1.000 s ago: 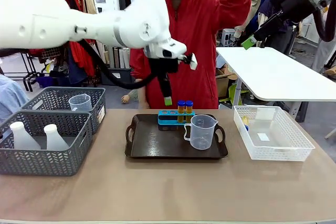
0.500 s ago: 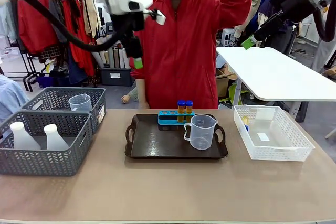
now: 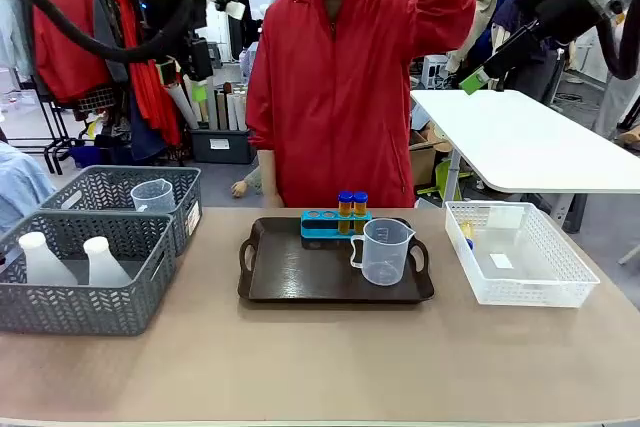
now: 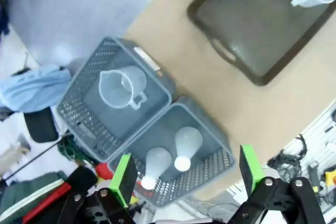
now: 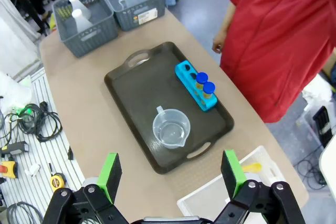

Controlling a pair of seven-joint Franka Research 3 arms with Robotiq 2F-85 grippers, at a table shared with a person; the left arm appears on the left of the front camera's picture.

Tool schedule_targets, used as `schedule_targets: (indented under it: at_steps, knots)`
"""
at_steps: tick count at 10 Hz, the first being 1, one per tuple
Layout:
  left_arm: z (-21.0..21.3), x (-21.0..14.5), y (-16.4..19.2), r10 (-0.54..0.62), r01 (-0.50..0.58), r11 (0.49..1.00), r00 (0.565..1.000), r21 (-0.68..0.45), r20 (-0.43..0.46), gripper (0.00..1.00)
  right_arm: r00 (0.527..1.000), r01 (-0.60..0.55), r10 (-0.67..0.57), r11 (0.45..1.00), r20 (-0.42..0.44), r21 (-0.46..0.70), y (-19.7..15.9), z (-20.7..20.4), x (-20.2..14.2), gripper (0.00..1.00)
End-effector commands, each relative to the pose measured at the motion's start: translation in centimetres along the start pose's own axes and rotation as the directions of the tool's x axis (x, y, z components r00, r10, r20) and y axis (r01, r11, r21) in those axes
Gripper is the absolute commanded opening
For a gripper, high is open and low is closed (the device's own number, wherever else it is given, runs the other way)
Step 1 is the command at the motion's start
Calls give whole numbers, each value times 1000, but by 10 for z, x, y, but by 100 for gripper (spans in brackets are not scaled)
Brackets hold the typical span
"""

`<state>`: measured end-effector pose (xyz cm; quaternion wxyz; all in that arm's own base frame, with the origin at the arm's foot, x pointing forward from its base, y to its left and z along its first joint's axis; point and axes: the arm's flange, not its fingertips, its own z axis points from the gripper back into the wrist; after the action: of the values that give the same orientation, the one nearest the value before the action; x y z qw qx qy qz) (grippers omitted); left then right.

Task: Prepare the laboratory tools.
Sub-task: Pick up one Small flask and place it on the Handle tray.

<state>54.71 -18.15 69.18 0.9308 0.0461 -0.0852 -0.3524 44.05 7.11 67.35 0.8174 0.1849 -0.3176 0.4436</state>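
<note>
High above the desk [image 3: 300, 367], my left end effector [image 4: 185, 174] and right end effector [image 5: 170, 174] hang spread and empty. Tubes [image 3: 351, 203] and a beaker [image 3: 383, 252] stand on the tray [image 3: 295, 277], flasks [image 3: 43, 259] in the left-edge basket [image 3: 90, 312]; the front strip lies bare.

No writing can be read anywhere in the scene.
The far grey basket [image 3: 125, 187] on the left carries a white label [image 3: 192, 218] on its right-hand end, and a paper slip [image 3: 502, 261] lies on the floor of the white basket [image 3: 560, 292] on the right; both are too small to read. Any scale on the beaker [image 3: 383, 252] on the tray [image 3: 290, 282] cannot be made out.
</note>
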Motion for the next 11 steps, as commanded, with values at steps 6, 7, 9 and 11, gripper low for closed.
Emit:
schedule_targets:
  at_steps: [6, 7, 9, 11]
  knots:
    - [-1, 0, -1, 5, -5, 1000, 1000, -2, -2, 100, 1000, -6, 6, 1000, 6, 5, 0, 1, 1, 100]
    - [-5, -12, -3, 32, -32, 999, 999, 20, -13, 100, 1000, -6, 6, 1000, 6, 5, 0, 1, 1, 100]
    - [-5, -50, 14, 188, -188, 981, 982, 50, -1, 100, 1000, -6, 6, 1000, 6, 5, 0, 1, 1, 100]
    - [-8, -84, 30, 325, -321, 940, 946, 117, -15, 100, 1000, -6, 6, 1000, 6, 5, 0, 1, 1, 100]
